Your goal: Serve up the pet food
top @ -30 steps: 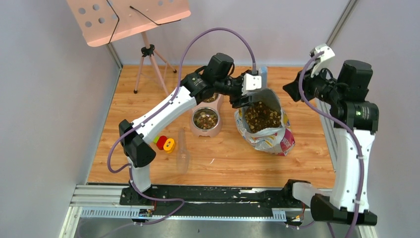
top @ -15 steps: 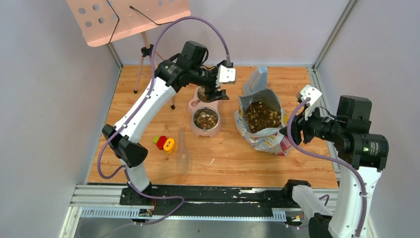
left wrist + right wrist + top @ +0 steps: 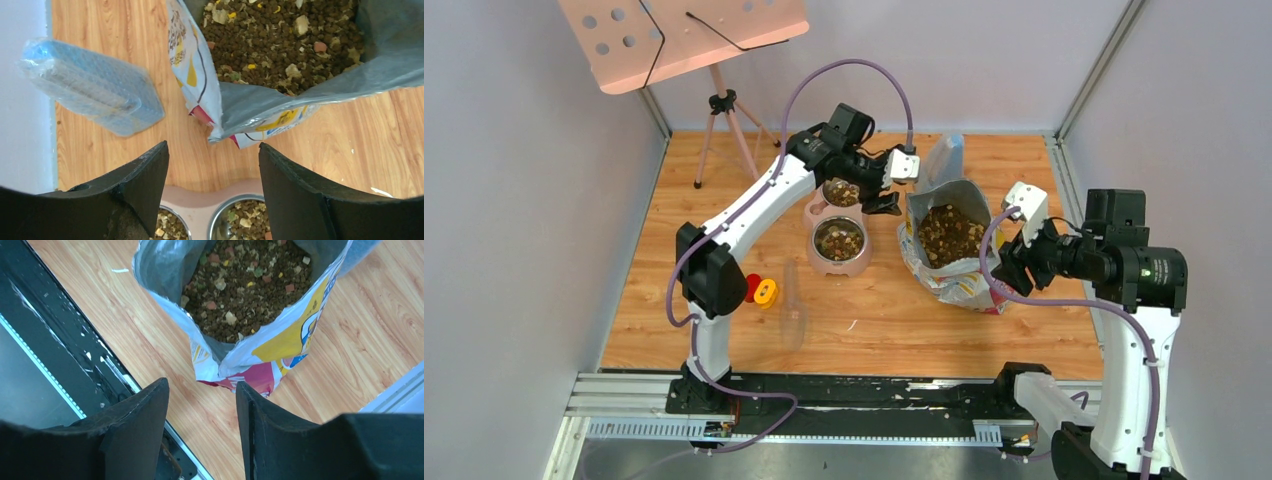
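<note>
The pet food (image 3: 949, 233) fills an open printed bag (image 3: 969, 285) right of centre; it shows in the left wrist view (image 3: 280, 40) and the right wrist view (image 3: 245, 280). More kibble lies in both steel bowls (image 3: 839, 238) of a pink feeder (image 3: 814, 215), also seen in the left wrist view (image 3: 245, 227). My left gripper (image 3: 884, 197) (image 3: 212, 147) is open and empty, between the feeder's far bowl and the bag. My right gripper (image 3: 1009, 265) (image 3: 201, 384) is open and empty, at the bag's near right side.
A clear plastic scoop (image 3: 792, 310) lies on the wooden table in front of the feeder. A red-and-yellow toy (image 3: 759, 290) sits to its left. A blue wrapped pack (image 3: 942, 160) (image 3: 90, 85) stands behind the bag. A pink music stand (image 3: 714, 100) is far left. The black rail (image 3: 60, 340) runs along the near edge.
My left gripper left the bag's rim and moved left towards the feeder. My right arm swung down from the far right to the bag's near right side.
</note>
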Robot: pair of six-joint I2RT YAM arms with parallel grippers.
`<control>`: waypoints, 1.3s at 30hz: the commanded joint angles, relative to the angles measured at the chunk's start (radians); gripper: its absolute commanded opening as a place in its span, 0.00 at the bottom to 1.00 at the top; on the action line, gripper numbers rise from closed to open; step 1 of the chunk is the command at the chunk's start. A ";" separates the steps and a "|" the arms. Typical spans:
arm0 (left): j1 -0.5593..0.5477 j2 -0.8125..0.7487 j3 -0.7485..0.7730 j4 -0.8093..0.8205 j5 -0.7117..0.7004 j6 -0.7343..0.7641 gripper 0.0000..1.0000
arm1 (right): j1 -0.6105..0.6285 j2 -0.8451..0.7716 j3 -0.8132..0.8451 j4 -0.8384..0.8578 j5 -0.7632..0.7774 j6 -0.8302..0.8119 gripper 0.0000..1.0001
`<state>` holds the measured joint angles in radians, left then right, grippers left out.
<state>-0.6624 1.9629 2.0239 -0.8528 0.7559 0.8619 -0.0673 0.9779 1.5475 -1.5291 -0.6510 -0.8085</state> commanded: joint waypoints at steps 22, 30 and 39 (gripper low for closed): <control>-0.024 -0.008 0.043 -0.007 0.139 0.034 0.59 | 0.116 0.056 -0.127 0.148 0.079 -0.064 0.38; -0.030 0.012 0.075 -0.006 0.149 0.034 0.46 | 0.144 0.049 -0.139 0.162 0.109 -0.053 0.32; -0.043 0.012 0.049 0.055 0.125 0.027 0.46 | 0.147 0.042 -0.140 0.160 0.142 -0.055 0.17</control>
<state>-0.6853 1.9789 2.0563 -0.8684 0.8616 0.8917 0.0761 1.0325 1.4067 -1.3987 -0.5217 -0.8616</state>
